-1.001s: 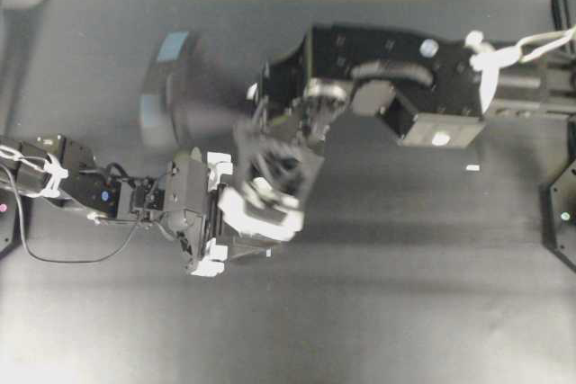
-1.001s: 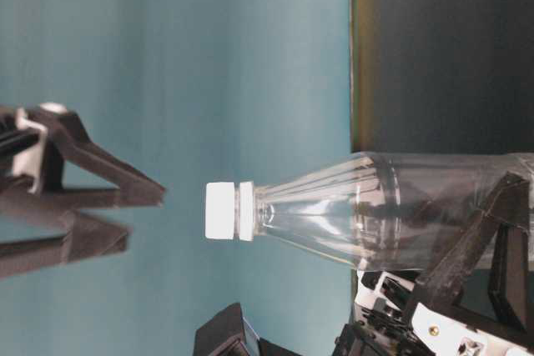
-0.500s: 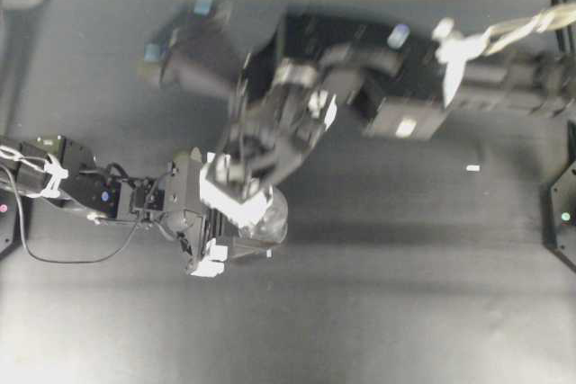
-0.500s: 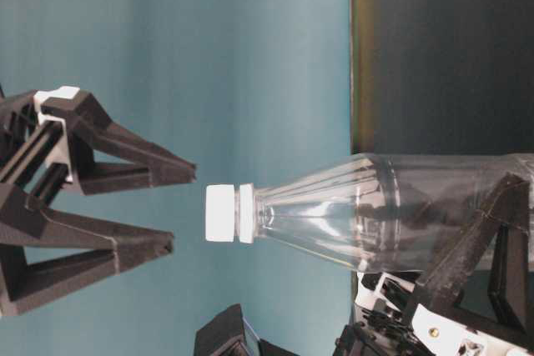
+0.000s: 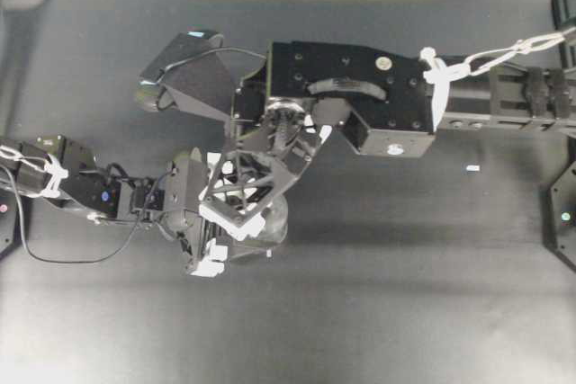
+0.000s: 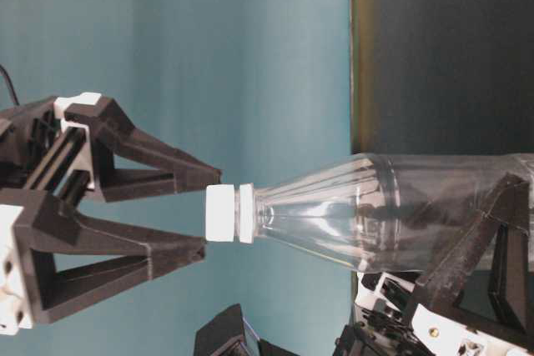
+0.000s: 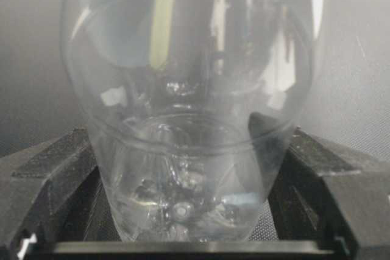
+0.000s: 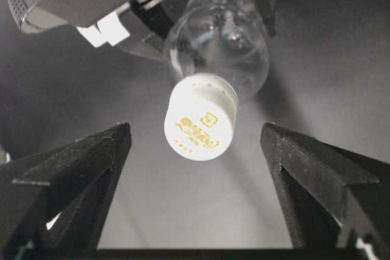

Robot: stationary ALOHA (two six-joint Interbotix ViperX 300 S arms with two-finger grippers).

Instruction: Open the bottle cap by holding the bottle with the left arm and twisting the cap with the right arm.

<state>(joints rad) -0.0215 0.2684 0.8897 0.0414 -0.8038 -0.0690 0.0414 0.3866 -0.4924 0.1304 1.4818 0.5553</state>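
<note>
One clear ribbed bottle [image 6: 384, 214], round white cap [image 6: 221, 213]

In the overhead view, the right arm [image 5: 360, 96] covers the cap and most of the bottle [image 5: 274, 222]. In the left wrist view, the bottle's top is cropped.

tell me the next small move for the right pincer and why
Probably ease the right pincer on along the bottle's axis until its open fingers flank the small white screw cap, then close. Its tips sit just short of the cap, not touching, while the left pincer already clamps the clear plastic bottle.
</note>
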